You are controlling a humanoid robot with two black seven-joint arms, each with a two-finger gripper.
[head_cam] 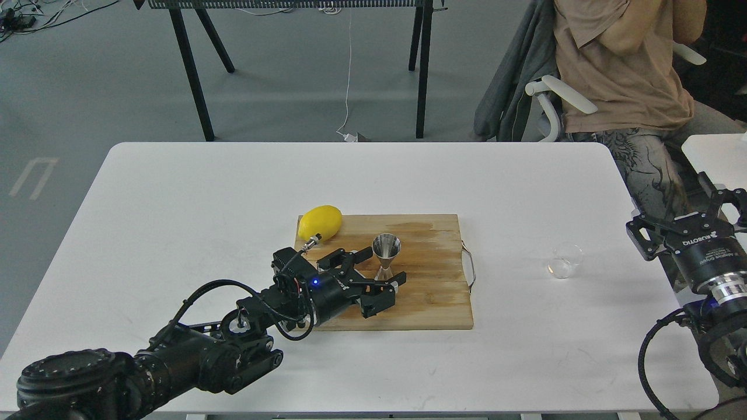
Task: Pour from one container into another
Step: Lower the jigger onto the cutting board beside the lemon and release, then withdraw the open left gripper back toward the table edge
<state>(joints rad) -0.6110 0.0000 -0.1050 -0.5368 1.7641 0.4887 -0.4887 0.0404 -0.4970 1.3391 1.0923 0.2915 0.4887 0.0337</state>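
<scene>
Head view: the jigger (386,255) stands upright on the board (432,291), near its middle, with the left gripper (382,269) spread open around its waist and base, one finger behind and one in front; I cannot tell whether either touches it. That placing suggests the arm means to steady the jigger as the receiver. The cup (566,260) sits on the table (175,204) right of the board, well apart from the jigger. The right gripper (688,224) hovers at the table's right edge, well away from the cup, jaws open, holding nothing. A lemon (320,222) lies at the board's far left corner
</scene>
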